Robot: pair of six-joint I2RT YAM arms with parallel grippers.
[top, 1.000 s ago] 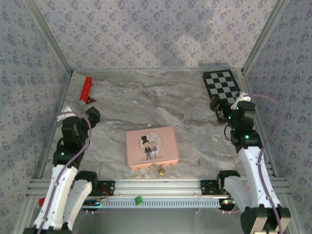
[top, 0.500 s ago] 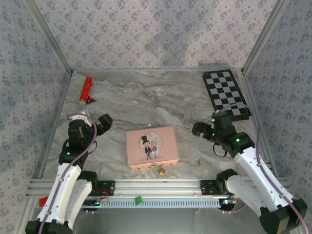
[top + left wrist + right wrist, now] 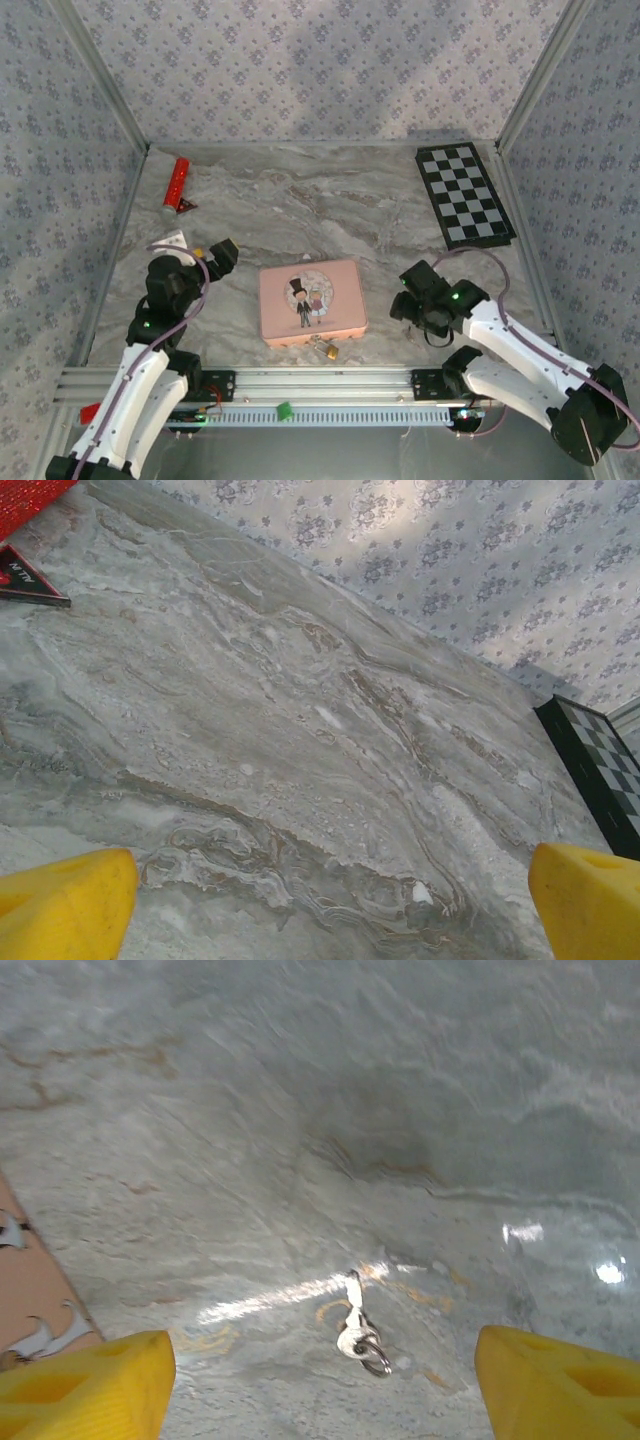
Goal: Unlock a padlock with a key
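**A:** What lies on the table?

**B:** The pink tin is the biggest thing on it. Both arms have swung in toward the tin. The left fingers now hang just left of it, spread wide and empty.

**A:** And the right?

**B:** The right fingers have left the far corner and dropped low, just right of the tin. They stand apart and grip nothing.

**A:** The padlock?

**B:** The padlock sits just in front of the tin, untouched. The key lies flat, right of the tin, between the right fingers. I'd judge the key pickup is next.
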